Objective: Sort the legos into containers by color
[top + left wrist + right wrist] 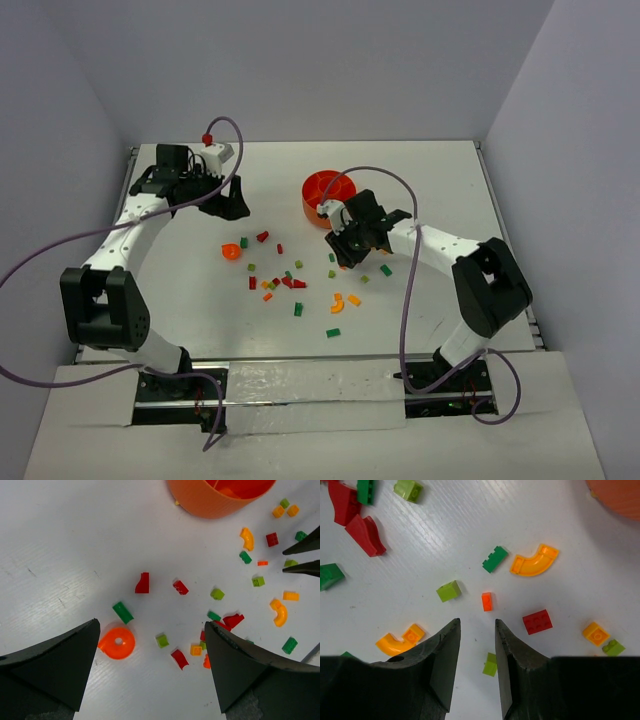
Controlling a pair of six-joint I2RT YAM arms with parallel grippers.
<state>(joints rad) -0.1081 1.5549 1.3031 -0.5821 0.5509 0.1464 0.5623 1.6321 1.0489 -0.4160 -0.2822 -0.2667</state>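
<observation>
Alignment between the right gripper [477, 624] and one small orange-red plastic brick [487, 601] decides the coming move. In the right wrist view this brick lies on the white tabletop [430, 180] just ahead of the fingertips, a little toward the right finger. It is on the way to the round orange plastic bowl [310, 200], whose wall shows farther ahead in the corner. The long axis of the brick points away from the gripper, along the gap, so the jaws would close across its narrow width. A short advance and a small shift sideways seem enough. The jaws stand apart by a narrow gap and nothing is between them. The right arm reaches in with a bent elbow, its wrist turned down over the legos just beside the bowl, on the side of the bowl that faces the arm bases.

The left gripper [151, 630] hangs well apart from the bowl, to its left in the top view. Its jaws are wide apart and empty, over a flat orange plastic ring [118, 642] and a dark green brick [122, 612]. For the orange-red brick the right arm is clearly the nearer one. What lies inside the compartments of the bowl cannot be told.
</observation>
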